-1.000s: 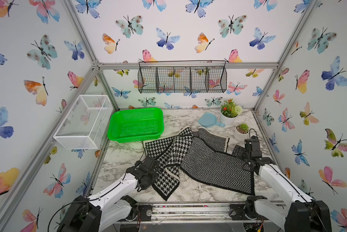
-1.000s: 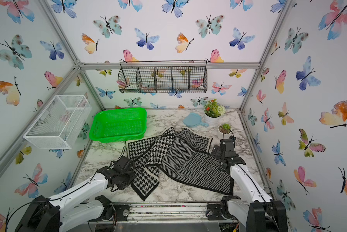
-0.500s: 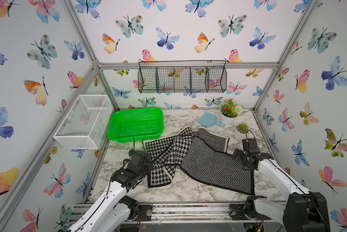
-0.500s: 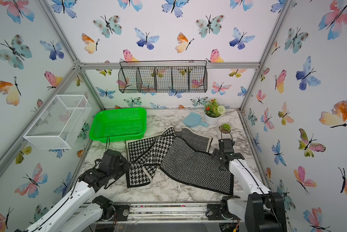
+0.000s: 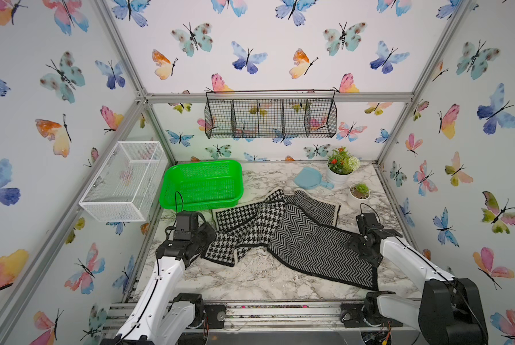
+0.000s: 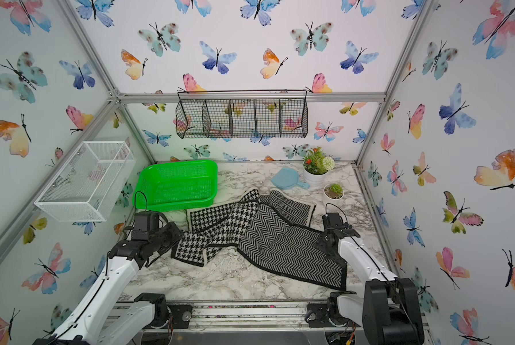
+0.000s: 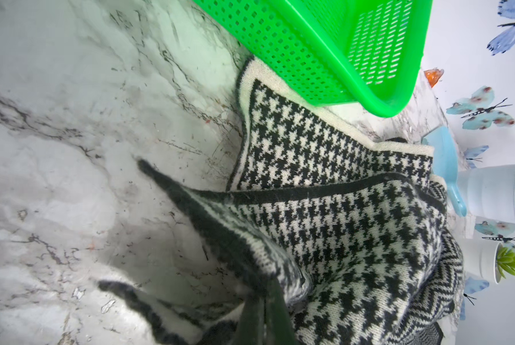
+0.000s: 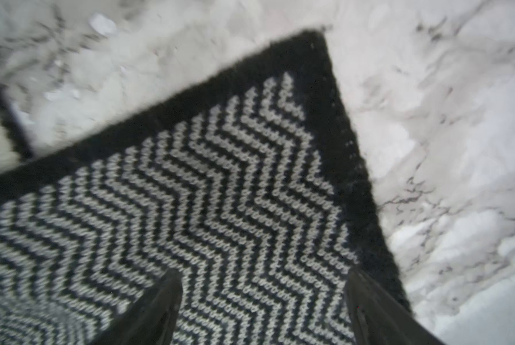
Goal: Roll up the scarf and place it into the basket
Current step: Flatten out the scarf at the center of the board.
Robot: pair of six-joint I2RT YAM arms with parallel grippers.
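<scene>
Left gripper (image 7: 263,307) half-hidden in scarf (image 7: 354,239)

**Butterfly Walls Over a Marble Top**

Butterfly wallpaper (image 5: 250,44) covered the back and side walls, edged by silver metal bars (image 5: 175,98). A black wire rack (image 5: 270,118) hung at upper centre, and a white mesh box (image 5: 122,182) jutted out at middle left. The grey-veined marble tabletop (image 5: 250,280) below was evenly lit.
</scene>
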